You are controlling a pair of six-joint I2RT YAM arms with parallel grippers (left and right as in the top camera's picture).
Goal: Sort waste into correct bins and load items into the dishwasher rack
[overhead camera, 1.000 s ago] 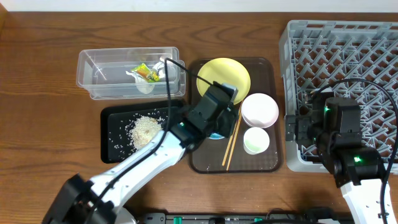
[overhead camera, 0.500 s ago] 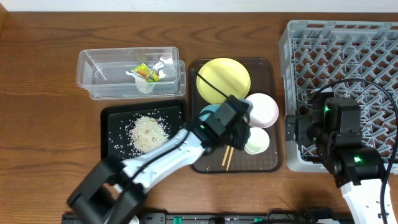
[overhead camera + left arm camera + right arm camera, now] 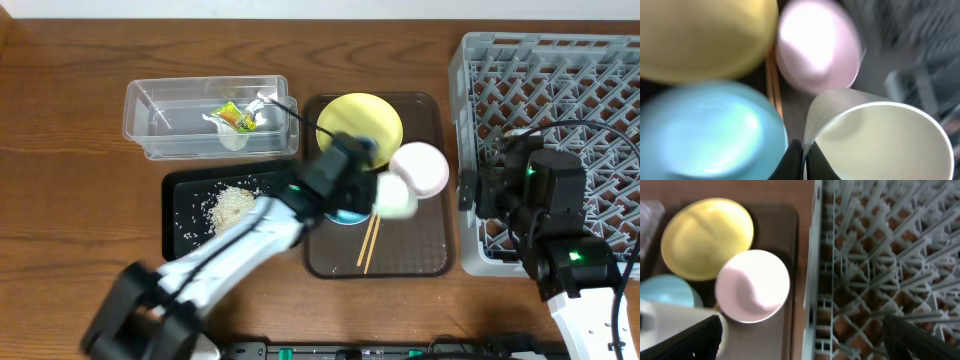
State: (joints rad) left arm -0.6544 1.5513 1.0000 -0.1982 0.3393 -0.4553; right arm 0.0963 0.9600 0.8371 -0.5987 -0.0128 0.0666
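My left gripper [image 3: 372, 190] is shut on the rim of the small white cup [image 3: 397, 197] and holds it above the brown tray; the left wrist view shows the jaws [image 3: 802, 150] pinching the cup wall [image 3: 880, 140]. Beside it are the pale pink bowl [image 3: 420, 165], the yellow plate [image 3: 358, 120], the light blue bowl [image 3: 350, 214] and the chopsticks [image 3: 370, 240]. The wrapper [image 3: 237, 118] lies in the clear tub [image 3: 150, 110]. The rice [image 3: 232, 208] lies in the black tray [image 3: 180, 235]. My right gripper [image 3: 480, 190] is open and empty at the left wall of the grey rack [image 3: 550, 80].
The brown serving tray [image 3: 425, 258] sits between the black tray and the rack. The right wrist view shows the rack wall [image 3: 812, 280], the pink bowl [image 3: 752, 285], the plate [image 3: 707, 237] and the cup [image 3: 675, 320].
My left gripper closed on the white cup and lifted it off the brown tray, up and to the left. The right arm shifted only slightly.
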